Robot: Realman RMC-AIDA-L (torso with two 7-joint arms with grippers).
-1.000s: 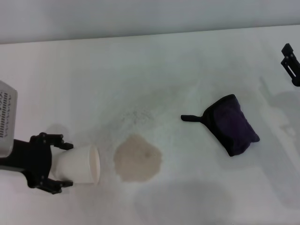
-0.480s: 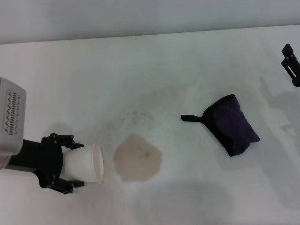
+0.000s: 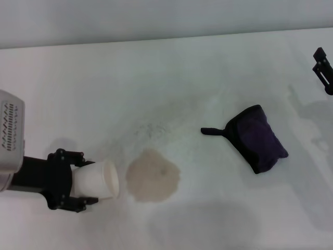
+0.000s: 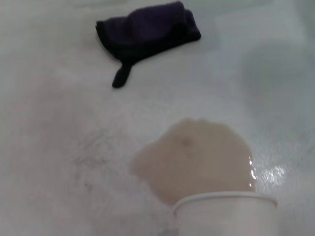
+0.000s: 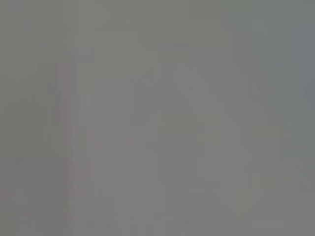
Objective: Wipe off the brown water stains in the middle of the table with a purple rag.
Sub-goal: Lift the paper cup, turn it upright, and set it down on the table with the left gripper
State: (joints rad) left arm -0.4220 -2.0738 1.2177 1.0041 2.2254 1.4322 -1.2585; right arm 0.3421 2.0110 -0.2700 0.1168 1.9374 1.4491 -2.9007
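Observation:
The brown water stain [image 3: 152,175] is a roundish beige puddle on the white table [image 3: 171,78], left of the middle; it also shows in the left wrist view [image 4: 197,160]. The purple rag [image 3: 257,139] lies bunched to the right of the stain, its black loop pointing left; the left wrist view shows it too [image 4: 147,27]. My left gripper [image 3: 80,179] is open around a white paper cup [image 3: 98,180] lying on its side, its mouth just left of the stain. My right gripper [image 3: 323,70] hangs at the far right edge, away from the rag.
The cup's rim [image 4: 226,214] sits at the near edge of the puddle in the left wrist view. A faint grey speckled smudge [image 3: 151,127] lies just beyond the stain. The right wrist view shows only plain grey.
My left gripper has moved right with the cup, bringing its mouth closer to the stain. The rag, the stain and the right gripper have not moved.

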